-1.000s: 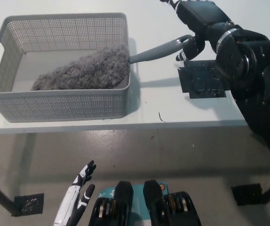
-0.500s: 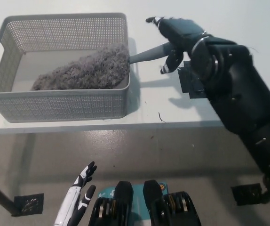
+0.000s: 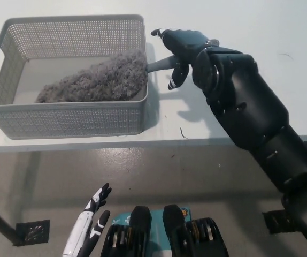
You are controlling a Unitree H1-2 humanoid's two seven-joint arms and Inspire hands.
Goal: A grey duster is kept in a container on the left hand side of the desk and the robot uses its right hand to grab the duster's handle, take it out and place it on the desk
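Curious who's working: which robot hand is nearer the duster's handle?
Right. The black right robot hand is at the handle, just outside the basket; the white left robot hand hangs below the desk, far away.

The container (image 3: 73, 21) looks like matt grey plastic, its walls pierced in a fine mesh. The duster's head (image 3: 97, 80) is shaggy, fluffy grey fibre; its handle (image 3: 158, 65) is smooth grey plastic. The desk (image 3: 282, 32) is smooth matt white. The right hand (image 3: 181, 44) has a hard black shell with a slight sheen
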